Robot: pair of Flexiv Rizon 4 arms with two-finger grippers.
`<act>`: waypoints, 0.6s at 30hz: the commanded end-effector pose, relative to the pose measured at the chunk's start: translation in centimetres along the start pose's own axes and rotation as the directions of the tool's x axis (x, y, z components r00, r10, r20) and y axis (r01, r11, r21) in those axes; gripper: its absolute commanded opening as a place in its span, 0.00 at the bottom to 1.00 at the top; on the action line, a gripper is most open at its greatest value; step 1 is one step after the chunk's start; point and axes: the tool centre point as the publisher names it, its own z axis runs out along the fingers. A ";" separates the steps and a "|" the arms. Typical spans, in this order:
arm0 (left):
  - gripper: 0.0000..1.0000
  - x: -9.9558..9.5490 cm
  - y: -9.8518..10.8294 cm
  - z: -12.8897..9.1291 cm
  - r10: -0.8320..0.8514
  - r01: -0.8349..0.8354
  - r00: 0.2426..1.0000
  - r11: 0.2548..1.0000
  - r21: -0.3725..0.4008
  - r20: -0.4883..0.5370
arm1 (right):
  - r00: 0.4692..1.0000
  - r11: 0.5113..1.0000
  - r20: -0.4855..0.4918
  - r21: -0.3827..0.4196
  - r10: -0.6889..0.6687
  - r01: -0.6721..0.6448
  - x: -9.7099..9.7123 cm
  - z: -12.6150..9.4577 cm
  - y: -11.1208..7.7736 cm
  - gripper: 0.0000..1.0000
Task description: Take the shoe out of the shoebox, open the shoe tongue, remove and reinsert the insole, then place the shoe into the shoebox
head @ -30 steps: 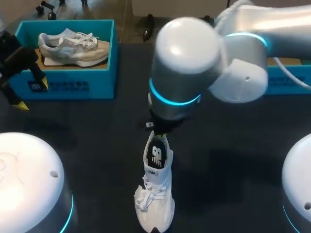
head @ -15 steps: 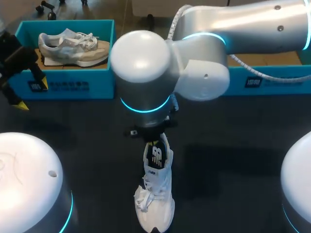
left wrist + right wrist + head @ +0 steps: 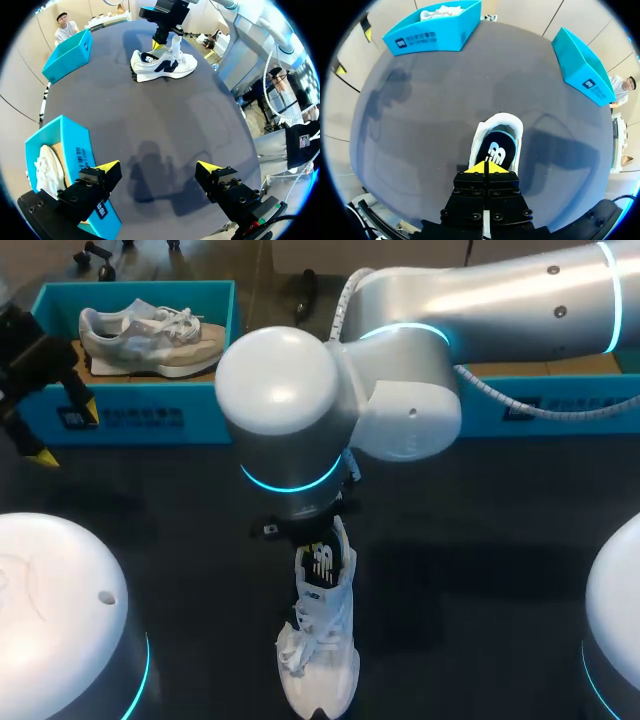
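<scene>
The white shoe (image 3: pixel 320 630) stood upright on the dark tabletop (image 3: pixel 480 540), well apart from the blue shoebox (image 3: pixel 150 418), which held a second shoe (image 3: pixel 150 335). The right claw (image 3: pixel 486 167) was clenched, its tips together just over the shoe's heel. The left claw (image 3: pixel 157 165) hung released, fingers wide apart, beside that shoebox.

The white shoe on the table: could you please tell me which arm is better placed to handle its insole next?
Right. The right hand, fingers shut, is poised at the shoe opening, with the insole just ahead. The left hand hangs open far off, beside the shoebox.
</scene>
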 end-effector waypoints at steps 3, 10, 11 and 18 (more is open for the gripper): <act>1.00 0.0 0.0 0.0 0.001 -0.001 1.000 1.000 -0.003 -0.002 | 0.908 0.955 0.298 -0.145 0.293 -0.261 0.6 1.0 -0.2 0.00; 1.00 0.0 0.0 0.0 0.001 -0.001 1.000 1.000 -0.003 -0.002 | 0.902 0.948 0.295 -0.133 0.316 -0.289 0.3 3.0 0.5 0.00; 1.00 0.0 0.0 0.0 0.001 -0.001 1.000 1.000 -0.003 -0.002 | 0.899 0.947 0.298 -0.130 0.321 -0.295 0.3 3.1 0.5 0.00; 1.00 0.0 0.0 0.0 0.001 -0.001 1.000 1.000 -0.003 -0.002 | 0.866 0.935 0.354 -0.145 0.354 -0.323 -0.6 4.6 0.5 0.00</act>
